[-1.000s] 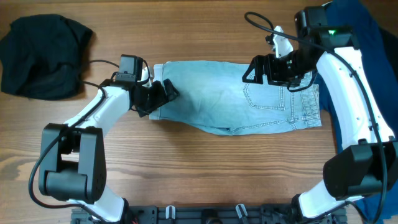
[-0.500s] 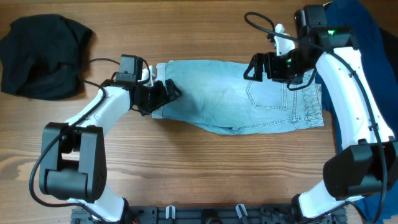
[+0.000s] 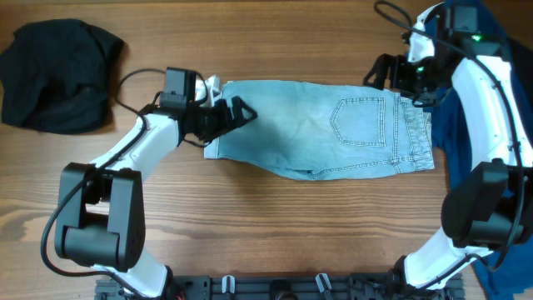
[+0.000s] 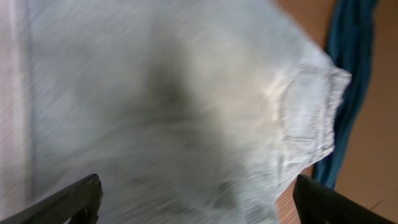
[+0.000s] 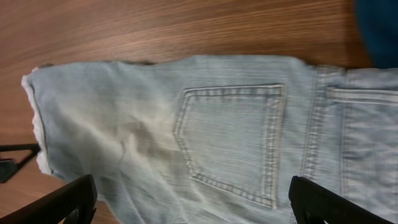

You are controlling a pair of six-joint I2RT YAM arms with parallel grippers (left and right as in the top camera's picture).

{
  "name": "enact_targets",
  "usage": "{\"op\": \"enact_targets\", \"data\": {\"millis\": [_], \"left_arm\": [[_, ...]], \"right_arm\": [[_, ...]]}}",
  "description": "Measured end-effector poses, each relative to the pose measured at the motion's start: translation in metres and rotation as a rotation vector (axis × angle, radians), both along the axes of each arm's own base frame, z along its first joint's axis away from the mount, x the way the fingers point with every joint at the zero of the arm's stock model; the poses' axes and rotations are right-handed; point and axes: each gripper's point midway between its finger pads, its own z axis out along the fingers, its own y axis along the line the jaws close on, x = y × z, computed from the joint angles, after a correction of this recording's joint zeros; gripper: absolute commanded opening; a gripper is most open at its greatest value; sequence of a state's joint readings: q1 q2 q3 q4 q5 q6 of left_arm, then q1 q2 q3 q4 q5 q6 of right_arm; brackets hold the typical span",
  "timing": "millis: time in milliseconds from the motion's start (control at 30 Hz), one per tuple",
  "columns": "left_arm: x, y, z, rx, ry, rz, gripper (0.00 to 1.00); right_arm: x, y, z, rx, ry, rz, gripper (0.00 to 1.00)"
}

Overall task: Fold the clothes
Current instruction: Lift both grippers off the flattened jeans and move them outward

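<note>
The pale-blue denim shorts (image 3: 321, 137) lie flat on the wooden table, folded in half, one stitched back pocket (image 3: 360, 122) up and the waistband to the right. My left gripper (image 3: 237, 112) is open and empty above the shorts' left hem; the cloth fills the left wrist view (image 4: 174, 112). My right gripper (image 3: 385, 73) is open and empty, raised over the upper right corner of the shorts; its view shows the pocket (image 5: 233, 140) below. A black garment (image 3: 58, 75) lies far left. A dark-blue garment (image 3: 466, 108) lies at the right edge.
Bare wooden table (image 3: 275, 225) stretches in front of the shorts. The arms' bases and a black rail (image 3: 275, 287) stand along the near edge. A cable (image 3: 137, 79) loops behind the left arm.
My right gripper has moved off the pocket area and drawn back to the upper right. My left gripper has shifted slightly right over the hem. The shorts lie as before.
</note>
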State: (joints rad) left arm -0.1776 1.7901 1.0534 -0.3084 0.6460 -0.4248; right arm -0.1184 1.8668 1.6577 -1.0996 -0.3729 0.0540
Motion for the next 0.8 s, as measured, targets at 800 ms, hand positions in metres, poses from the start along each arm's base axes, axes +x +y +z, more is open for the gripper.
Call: {"op": "enact_targets", "data": {"millis": [800], "left_arm": [[0.067,-0.035,0.076,-0.028,-0.407,-0.022,0.71]], "right_arm": [[0.03,0.001,0.022,0.07,-0.209,0.119,1.0]]}}
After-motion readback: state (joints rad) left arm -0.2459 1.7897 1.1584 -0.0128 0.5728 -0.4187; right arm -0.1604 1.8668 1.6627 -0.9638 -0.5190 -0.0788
